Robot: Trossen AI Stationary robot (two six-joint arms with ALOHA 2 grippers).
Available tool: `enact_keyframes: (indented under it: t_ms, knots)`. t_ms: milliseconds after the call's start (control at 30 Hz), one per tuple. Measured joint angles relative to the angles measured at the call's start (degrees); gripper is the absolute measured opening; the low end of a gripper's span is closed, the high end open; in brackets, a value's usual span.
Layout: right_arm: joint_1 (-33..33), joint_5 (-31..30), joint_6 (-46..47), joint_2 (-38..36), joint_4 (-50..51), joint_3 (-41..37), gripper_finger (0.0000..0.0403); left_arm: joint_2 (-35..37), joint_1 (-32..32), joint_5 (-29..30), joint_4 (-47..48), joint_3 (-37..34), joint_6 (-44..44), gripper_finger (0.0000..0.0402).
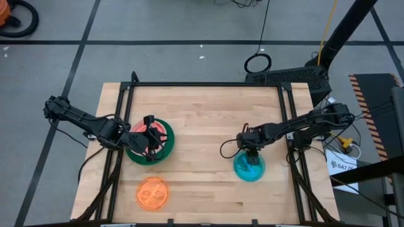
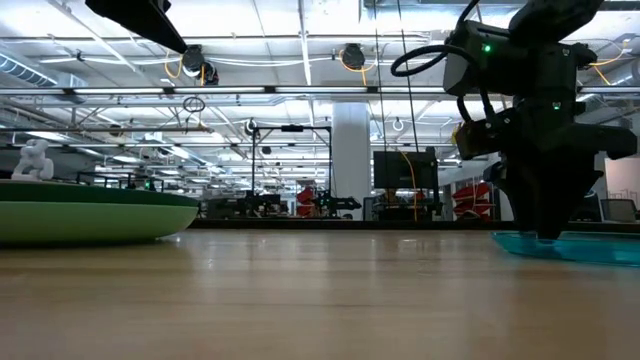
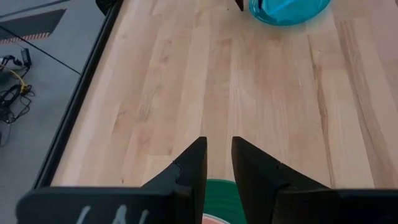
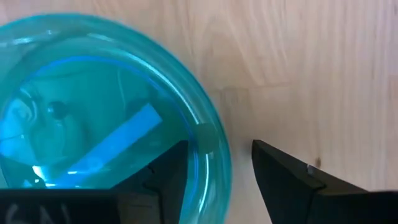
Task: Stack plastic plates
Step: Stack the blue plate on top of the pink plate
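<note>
A translucent blue plate (image 1: 249,170) (image 4: 93,93) lies flat on the table's right side. My right gripper (image 1: 250,159) (image 4: 219,144) is open and low over its edge, with one finger inside the rim (image 4: 211,146) and one outside. A dark green plate (image 1: 165,146) (image 2: 90,215) rests on the left side with a salmon-red plate (image 1: 137,139) (image 3: 214,219) lying in it. My left gripper (image 1: 149,146) (image 3: 217,142) hangs above them, open by a narrow gap and holding nothing. An orange plate (image 1: 151,193) lies near the front left. My right gripper comes down from above on the blue plate's rim (image 4: 211,146), straddling it with a wide gap. I cannot tell whether either finger touches the plate. The plate lies flat on the table (image 2: 590,247).
Bare wooden table (image 1: 202,126) stretches between the green and blue plates and toward the far edge. Black frame rails (image 1: 123,126) run along both sides of the table. The blue plate also shows far off in the left wrist view (image 3: 289,11).
</note>
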State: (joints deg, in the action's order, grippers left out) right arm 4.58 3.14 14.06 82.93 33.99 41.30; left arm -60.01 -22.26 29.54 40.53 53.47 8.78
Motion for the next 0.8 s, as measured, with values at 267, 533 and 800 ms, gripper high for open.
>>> enact_keyframes:
  t_ms: [267, 533, 800]
  knots:
    - [0.00, 0.15, -0.25, 0.37, -1.47, 0.00, 0.0142, 0.00, 0.00, -0.02, 0.02, 0.00, -0.02, 0.0083]
    - [0.00, 0.17, -0.18, 0.37, -1.87, 0.00, 0.0074, 0.00, 0.00, -0.02, 0.00, 0.00, -0.72, 0.0083]
    - [0.00, 0.24, 0.19, 0.35, -2.76, 0.10, 0.0030, 0.00, 0.00, -0.02, 0.00, 0.00, -0.74, 0.0083]
